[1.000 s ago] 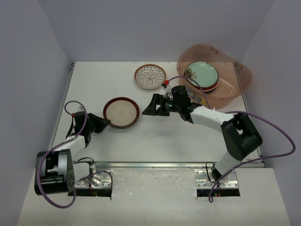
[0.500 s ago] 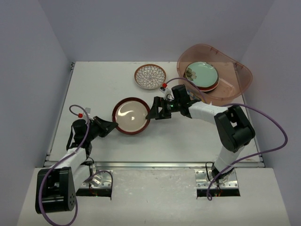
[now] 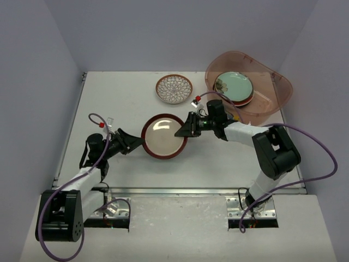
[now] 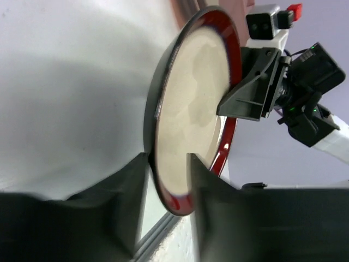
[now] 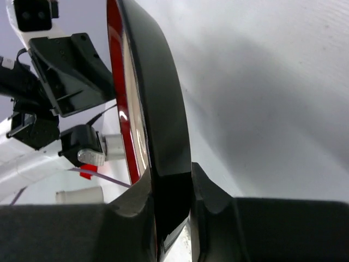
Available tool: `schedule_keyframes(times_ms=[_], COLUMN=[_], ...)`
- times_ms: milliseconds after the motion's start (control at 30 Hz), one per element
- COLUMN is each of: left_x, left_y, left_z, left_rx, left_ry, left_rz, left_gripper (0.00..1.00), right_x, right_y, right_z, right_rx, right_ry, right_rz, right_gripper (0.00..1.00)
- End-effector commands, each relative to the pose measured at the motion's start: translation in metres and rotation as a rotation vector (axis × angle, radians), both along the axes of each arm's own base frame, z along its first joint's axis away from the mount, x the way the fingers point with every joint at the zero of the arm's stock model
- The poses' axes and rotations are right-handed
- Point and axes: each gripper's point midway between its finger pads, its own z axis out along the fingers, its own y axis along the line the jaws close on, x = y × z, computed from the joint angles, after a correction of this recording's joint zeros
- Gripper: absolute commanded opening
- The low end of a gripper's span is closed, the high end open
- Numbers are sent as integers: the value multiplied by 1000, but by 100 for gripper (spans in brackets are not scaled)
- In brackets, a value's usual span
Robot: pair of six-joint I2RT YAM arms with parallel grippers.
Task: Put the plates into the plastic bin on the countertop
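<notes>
At mid-counter, right claw (image 5: 172,188): its jaws were nearly closed, pinching the right edge of the dark-rimmed plate (image 3: 163,136), with one finger on the cream face and one on the black underside.
Left claw (image 4: 166,174): its fingers straddled the plate's left edge. I could not tell whether they pressed or stood slack.
Plate position: it appeared lifted off the countertop (image 3: 120,103), between the two claws, left of and nearer than the plastic bin (image 3: 284,90).
Handling: I judged it stiff, light and glossy, so slippery in a pinch and liable to chip if dropped.
Where to hold: I reckoned the rim was best, fingers well past the lip, one on each side.
Bin: it stood at the far right, holding a stack topped by the mint green plate (image 3: 235,85).
Lattice plate (image 3: 174,89): it lay flat, just left of the bin.
</notes>
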Motion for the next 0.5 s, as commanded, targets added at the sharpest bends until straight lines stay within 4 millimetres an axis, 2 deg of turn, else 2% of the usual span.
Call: schedule_keyframes(times_ms=[0,33,67,100,167,233,267,300,367,467], left_x=[23,30,35,43,59,64,66,65,60,50], left_y=[-3,3,7,16,36,64,67,69,68,61], left_z=[71,68,69,68,83,85,101,103,105,95], left_rx=[18,48,74,113,210,332,351,383,413,428], left_ry=[-262,-241,-216,-187,-142,-67,-92,-93,-101,-99], left_rz=[-32,12,34,96,207,338,354,348,313,258], left_gripper=[50,66,90,100,100,100,100,100,100,100], right_x=[17,19,18,20,26,44,50,58,78,104], right_y=[-14,-20,-23,-31,-47,-78,-92,-108,-149,-207], right_z=[62,67,72,75,87,103,108,112,120,130], right_rx=[169,192,207,215,218,194,170,152,123,116], right_ry=[-101,-78,-86,-84,-101,-139,-136,-139,-132,-110], right_rz=[-86,-112,-120,-145,-206,-324,-390,-454,-596,-819], right_gripper=[0,0,0,0,0,0,0,0,0,0])
